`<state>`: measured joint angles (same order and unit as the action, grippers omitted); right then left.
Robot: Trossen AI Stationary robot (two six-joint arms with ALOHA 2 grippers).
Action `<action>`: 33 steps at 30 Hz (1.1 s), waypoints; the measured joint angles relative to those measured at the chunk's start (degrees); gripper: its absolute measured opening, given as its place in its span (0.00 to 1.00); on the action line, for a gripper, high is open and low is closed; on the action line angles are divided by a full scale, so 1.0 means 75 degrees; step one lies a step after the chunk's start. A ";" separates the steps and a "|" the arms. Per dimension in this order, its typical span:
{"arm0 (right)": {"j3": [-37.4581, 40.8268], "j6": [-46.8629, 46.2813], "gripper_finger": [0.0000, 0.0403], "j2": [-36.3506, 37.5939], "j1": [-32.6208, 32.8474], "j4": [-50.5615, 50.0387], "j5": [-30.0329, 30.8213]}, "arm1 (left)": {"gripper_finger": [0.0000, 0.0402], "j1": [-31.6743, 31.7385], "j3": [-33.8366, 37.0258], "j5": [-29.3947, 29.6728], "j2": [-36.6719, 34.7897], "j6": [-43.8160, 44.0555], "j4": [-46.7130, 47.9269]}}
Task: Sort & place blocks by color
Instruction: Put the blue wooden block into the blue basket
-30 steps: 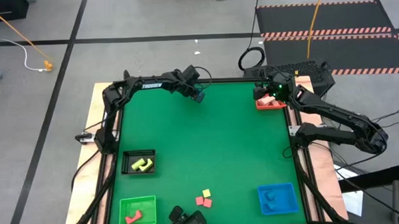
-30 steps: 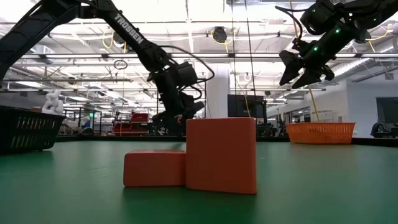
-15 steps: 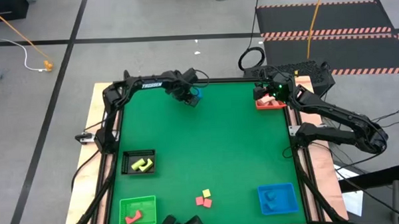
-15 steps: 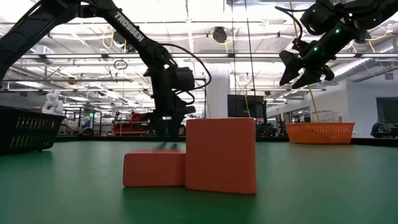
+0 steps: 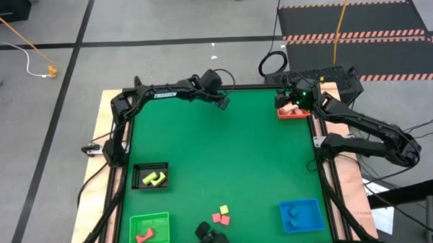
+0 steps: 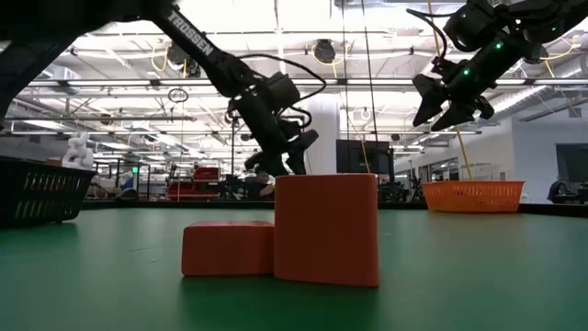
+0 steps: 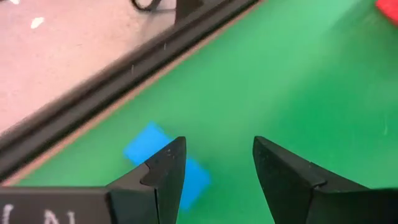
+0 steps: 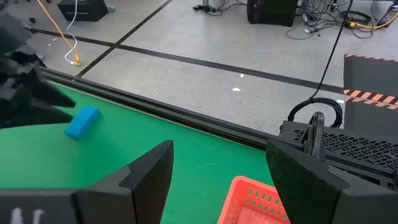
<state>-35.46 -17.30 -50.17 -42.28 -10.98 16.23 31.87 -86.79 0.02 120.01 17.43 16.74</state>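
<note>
A blue block (image 7: pixel 144 148) lies flat on the green table near its far edge; it also shows in the right wrist view (image 8: pixel 83 122). My left gripper (image 5: pixel 221 100) hangs open and tilted just above it, and the block shows beside one finger (image 7: pixel 166 171). My right gripper (image 5: pixel 286 102) is open and empty above the red tray (image 5: pixel 296 113) at the far right. A yellow block (image 5: pixel 224 208) and two red blocks (image 5: pixel 220 219) lie loose near the front edge; the red ones fill the low view (image 6: pixel 326 228).
A black bin (image 5: pixel 150 176) with yellow blocks stands at the left. A green tray (image 5: pixel 149 230) with red blocks is at the front left, and a blue tray (image 5: pixel 301 214) with blue blocks at the front right. The table's middle is bare green.
My left gripper dipped, fingers pointing down at the table near the far edge. It has then risen, swung toward the table's right and tipped to a slant.
</note>
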 joint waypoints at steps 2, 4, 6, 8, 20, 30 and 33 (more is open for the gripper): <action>0.0000 0.0000 0.61 0.0000 0.0001 0.0000 0.0000 | 0.47 0.0127 -0.0019 -0.0176 0.0113 -0.0148 -0.0045; 0.0000 0.0000 0.61 0.0000 0.0003 -0.0002 0.0000 | 0.47 0.0223 -0.0014 -0.0272 0.0272 -0.0231 0.0036; 0.0000 0.0000 0.61 0.0003 0.0003 0.0001 -0.0002 | 0.47 0.0282 -0.0100 -0.0369 0.0409 -0.0296 0.0110; 0.0000 0.0001 0.61 0.0001 0.0003 -0.0005 0.0001 | 0.47 0.0310 -0.0237 -0.0473 0.0546 -0.0390 0.0293; 0.0000 0.0000 0.61 0.0012 0.0003 -0.0003 0.0000 | 0.47 0.0371 -0.0824 -0.0214 0.0644 -0.0415 0.2217; 0.0000 0.0000 0.61 0.0012 0.0003 0.0000 0.0000 | 0.47 0.0107 -0.0841 -0.0069 0.0604 0.0256 0.3516; 0.0000 0.0000 0.61 0.0012 0.0003 -0.0001 -0.0002 | 0.47 -0.0038 -0.0841 0.0002 0.0579 0.0530 0.3908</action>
<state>-35.46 -17.30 -50.09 -42.26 -10.99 16.21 31.58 -93.10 0.03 124.35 21.40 46.04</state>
